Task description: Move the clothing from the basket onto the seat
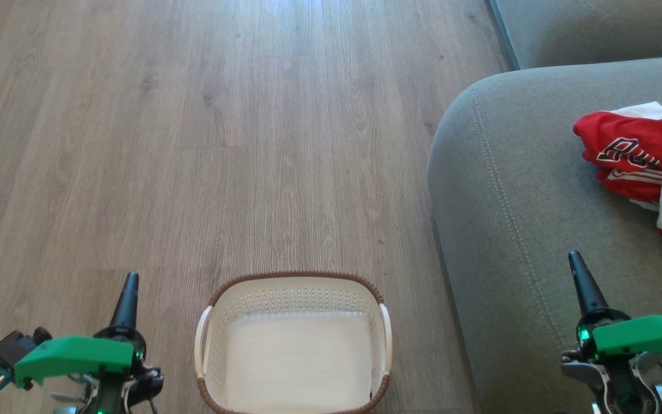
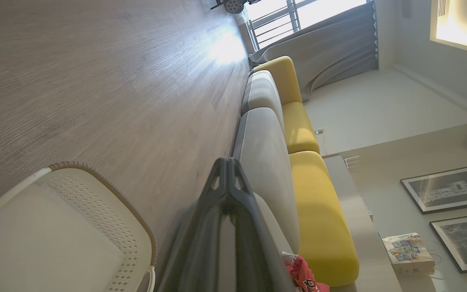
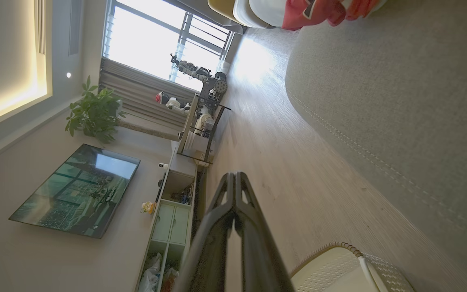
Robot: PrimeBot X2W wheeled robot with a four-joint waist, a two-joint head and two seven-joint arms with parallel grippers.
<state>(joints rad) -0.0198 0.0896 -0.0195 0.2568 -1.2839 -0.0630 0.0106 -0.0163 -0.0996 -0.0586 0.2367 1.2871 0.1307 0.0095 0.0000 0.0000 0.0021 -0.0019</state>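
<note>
Resting on the seat (image 1: pixel 515 201), the red clothing (image 1: pixel 635 161) lay well apart from the basket (image 1: pixel 293 296).
The garments sat crumpled near the right edge of the head view, white trim and black-and-white lettering showing. The white basket with its brown rim stood on the wood floor (image 1: pixel 193 144) just beside the seat's rounded corner, its pale bottom in plain sight. The left gripper (image 1: pixel 131 279) hung over the wood floor to the basket's left, its two dark fingers pressed together with nothing between them. The right gripper (image 1: pixel 574 257) hung over the seat's near part, short of the garments, fingers closed tight and holding nothing.
</note>
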